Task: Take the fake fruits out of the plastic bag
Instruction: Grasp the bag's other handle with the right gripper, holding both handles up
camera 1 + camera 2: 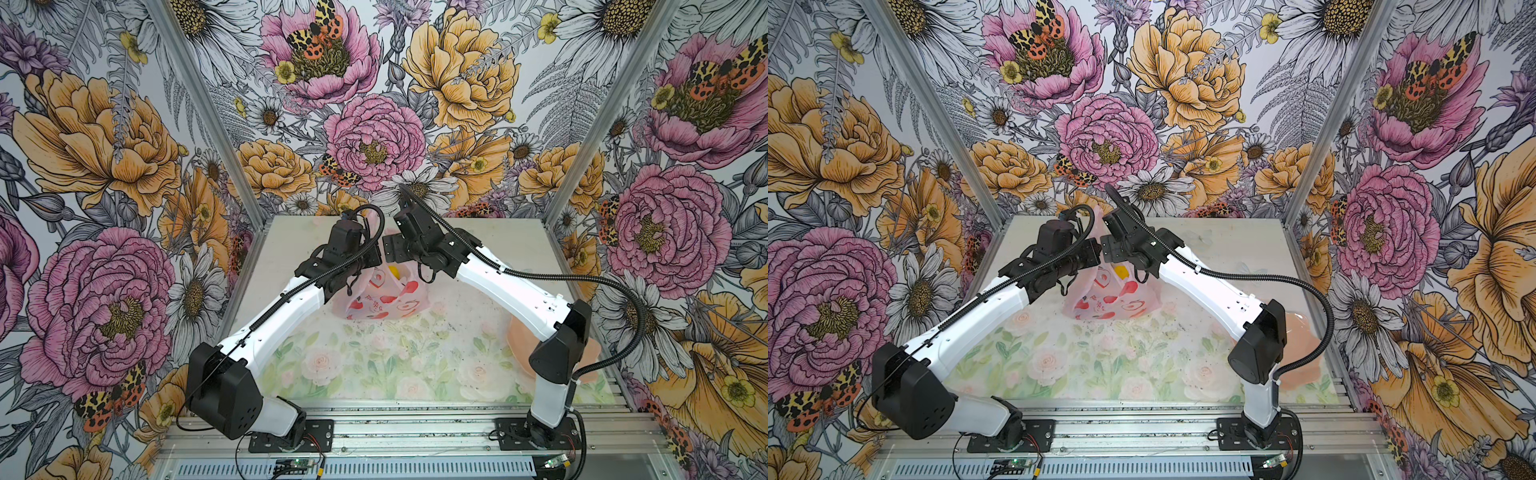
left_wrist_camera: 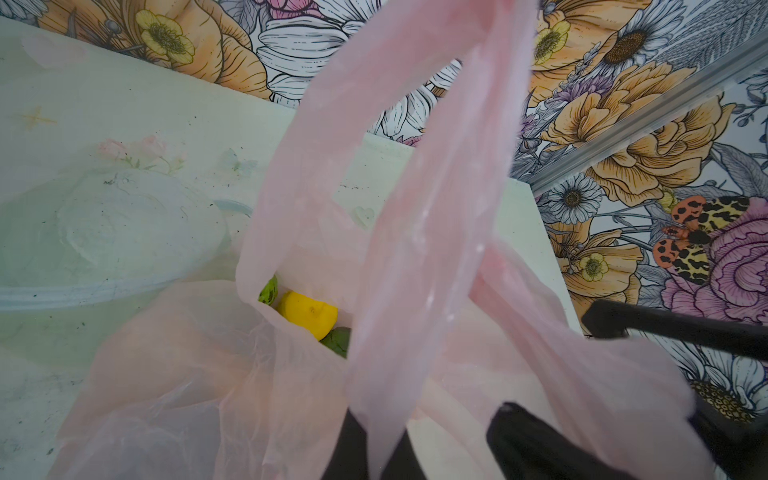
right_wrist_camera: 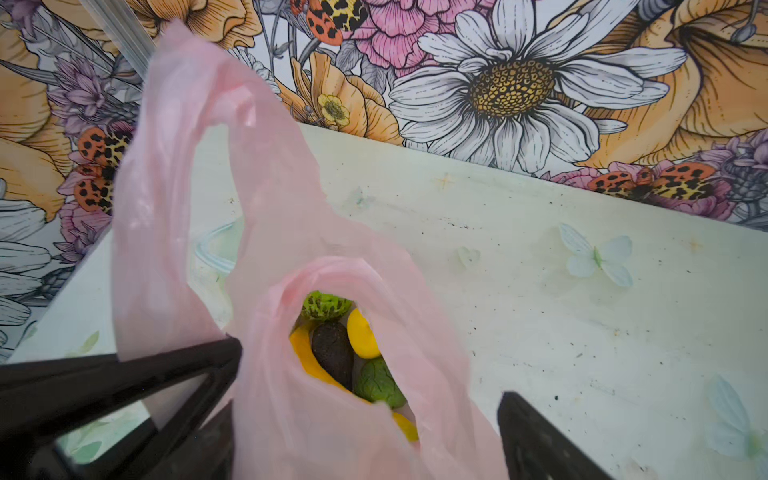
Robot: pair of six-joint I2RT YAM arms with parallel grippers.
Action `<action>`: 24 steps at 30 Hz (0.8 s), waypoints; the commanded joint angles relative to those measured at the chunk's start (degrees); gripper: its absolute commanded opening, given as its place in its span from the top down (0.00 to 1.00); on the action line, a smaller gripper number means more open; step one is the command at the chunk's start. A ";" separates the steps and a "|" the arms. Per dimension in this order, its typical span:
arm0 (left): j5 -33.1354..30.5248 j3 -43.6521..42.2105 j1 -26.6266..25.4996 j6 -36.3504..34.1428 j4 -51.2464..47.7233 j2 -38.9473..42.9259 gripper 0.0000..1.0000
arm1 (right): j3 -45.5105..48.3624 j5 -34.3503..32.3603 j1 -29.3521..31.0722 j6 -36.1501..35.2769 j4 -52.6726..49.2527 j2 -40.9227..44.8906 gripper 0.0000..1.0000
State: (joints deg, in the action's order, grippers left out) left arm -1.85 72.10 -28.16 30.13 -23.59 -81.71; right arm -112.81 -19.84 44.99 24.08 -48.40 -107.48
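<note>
while the left gripper clamps a handle of the plastic bag, the right gripper stands wide apart astride the bag's mouth. fake fruits lie inside.

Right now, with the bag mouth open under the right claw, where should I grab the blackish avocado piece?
Probably across its narrow middle, coming straight down through the mouth of the plastic bag. The avocado piece lies topmost, lengthwise away from the right claw, wedged between banana and lemon, so narrow the open jaws first.
</note>
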 commanded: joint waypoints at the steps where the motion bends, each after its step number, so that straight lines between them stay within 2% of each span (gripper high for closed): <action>1: 1.19 -1.31 0.12 0.63 2.41 2.17 0.98 | -2.53 -4.04 0.14 -1.74 -3.08 -0.53 0.11; 3: 1.14 -1.72 0.36 0.65 2.50 2.59 0.99 | -2.04 -4.49 -0.33 -1.76 -3.50 -0.41 0.20; 6: 1.69 -2.90 1.53 1.69 2.91 3.04 1.00 | -0.55 -4.01 -2.76 -1.04 -3.29 0.96 0.42; 10: 5.83 -3.22 4.93 4.10 6.09 1.91 1.00 | 0.39 3.92 -8.24 0.83 -1.20 1.94 0.83; 12: 8.67 -1.01 6.97 4.34 9.66 -1.00 1.00 | 0.40 9.96 -11.44 1.65 2.00 1.69 0.95; 14: 10.95 3.13 9.39 6.17 11.45 -5.01 1.00 | 0.40 13.89 -14.86 4.05 5.63 1.57 1.00; 19: 14.60 15.28 13.05 10.82 15.10 -13.51 1.00 | -1.05 16.96 -21.95 9.14 13.03 2.34 1.00; 21: 15.31 19.60 13.57 11.60 16.08 -15.37 1.00 | -1.84 18.25 -24.38 10.94 15.09 3.14 1.00; 24: 15.34 21.07 14.45 12.47 19.21 -14.91 1.00 | -1.57 19.90 -26.54 12.11 17.88 4.93 1.00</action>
State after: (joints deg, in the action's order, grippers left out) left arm 11.33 90.28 -14.33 40.58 -10.85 -98.50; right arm -112.57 -2.96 19.53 33.19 -36.64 -107.04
